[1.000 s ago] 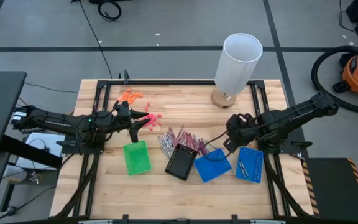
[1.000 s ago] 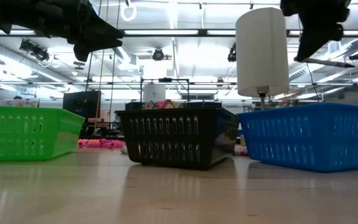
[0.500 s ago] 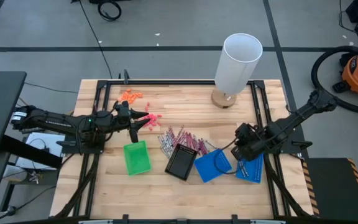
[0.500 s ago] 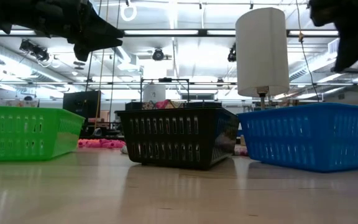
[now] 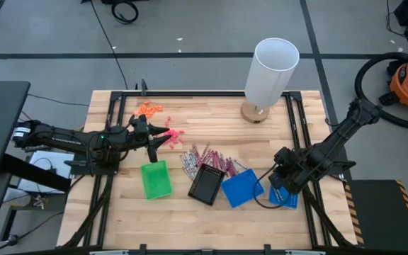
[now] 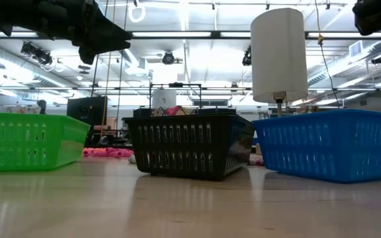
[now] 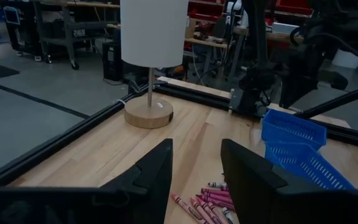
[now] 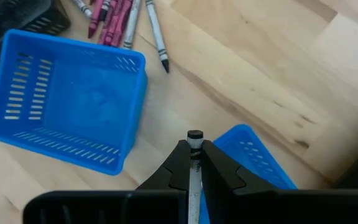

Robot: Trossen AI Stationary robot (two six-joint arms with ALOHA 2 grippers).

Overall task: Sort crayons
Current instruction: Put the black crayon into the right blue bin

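Observation:
A pile of pink-magenta and grey crayons [image 5: 207, 157] lies on the table's middle; it also shows in the left wrist view [image 7: 209, 200] and the right wrist view [image 8: 118, 14]. My right gripper [image 5: 283, 178] [image 8: 194, 163] is shut on one grey crayon [image 8: 195, 144] above the right blue tray [image 5: 287, 194] [image 8: 253, 157]. My left gripper [image 5: 163, 138] [image 7: 195, 163] is open and empty, held above the table left of the pile. My right gripper pinches the grey crayon between its two fingers [image 8: 178, 167]. The crayon lies along the fingers, and its dark end [image 8: 195, 135] sticks out just past the fingertips. It is lifted clear of the table and the trays.
A green tray [image 5: 156, 178], a black tray [image 5: 207, 185] and a second blue tray [image 5: 241, 188] [image 8: 67, 99] stand in a row near the front. Orange bits [image 5: 149, 108] and coral-red bits [image 5: 173, 133] lie at the far left. A white lamp [image 5: 271, 71] stands at the back.
My right gripper has gone from beside the crayon pile toward the table's near right, and now hangs over the right blue tray. It has stayed shut throughout.

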